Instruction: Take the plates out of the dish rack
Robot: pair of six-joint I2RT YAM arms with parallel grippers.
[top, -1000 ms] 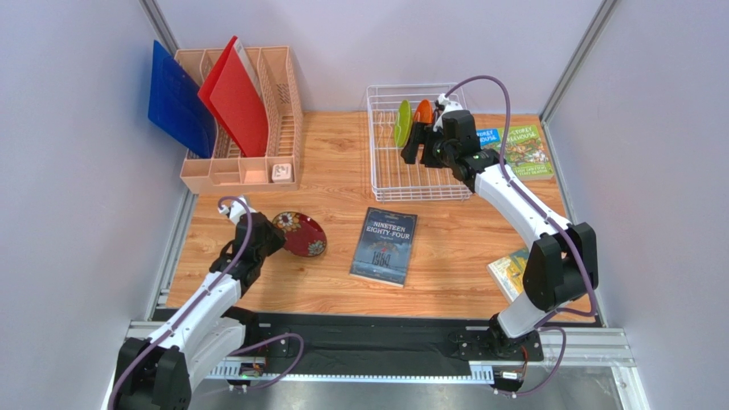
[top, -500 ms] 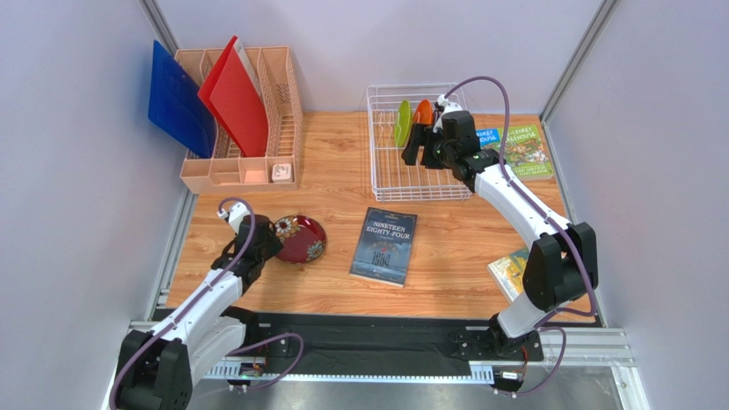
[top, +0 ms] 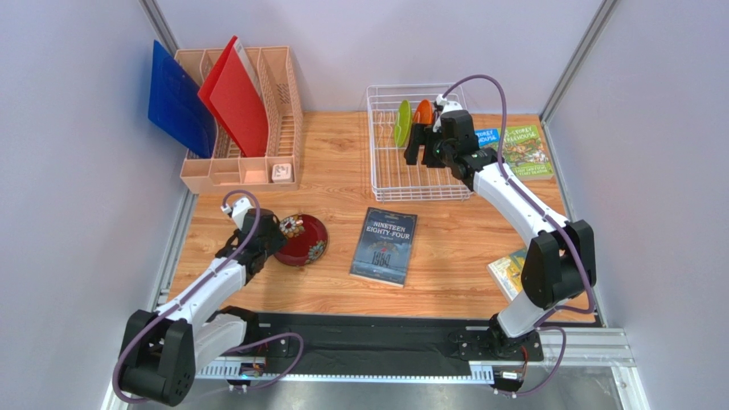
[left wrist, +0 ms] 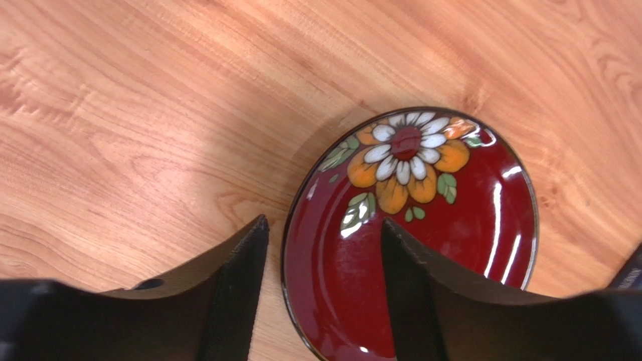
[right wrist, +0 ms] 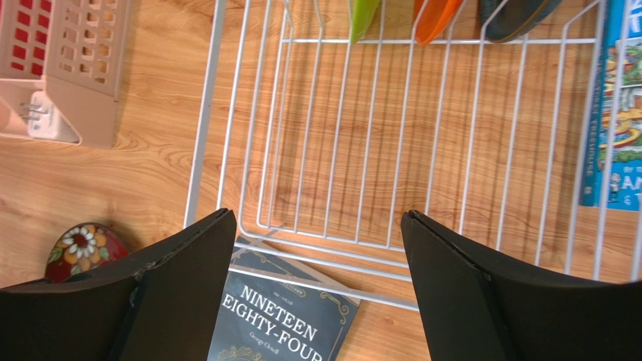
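the left gripper (left wrist: 322, 223) is partly open, its fingers astride the rim of the dark red floral plate (left wrist: 444, 203) without clamping it; the plate lies flat on the wooden table (left wrist: 113, 113). the right gripper (right wrist: 318, 216) hangs wide open and empty above the dish rack (top: 415, 175), where the green plate (right wrist: 363, 15), orange plate (right wrist: 435, 16) and teal-grey plate (right wrist: 520, 13) stand at its far end.

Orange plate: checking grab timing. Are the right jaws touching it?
Apart. Right wrist view: the right gripper, jaws open, sits short of the orange plate, dish rack wires between.
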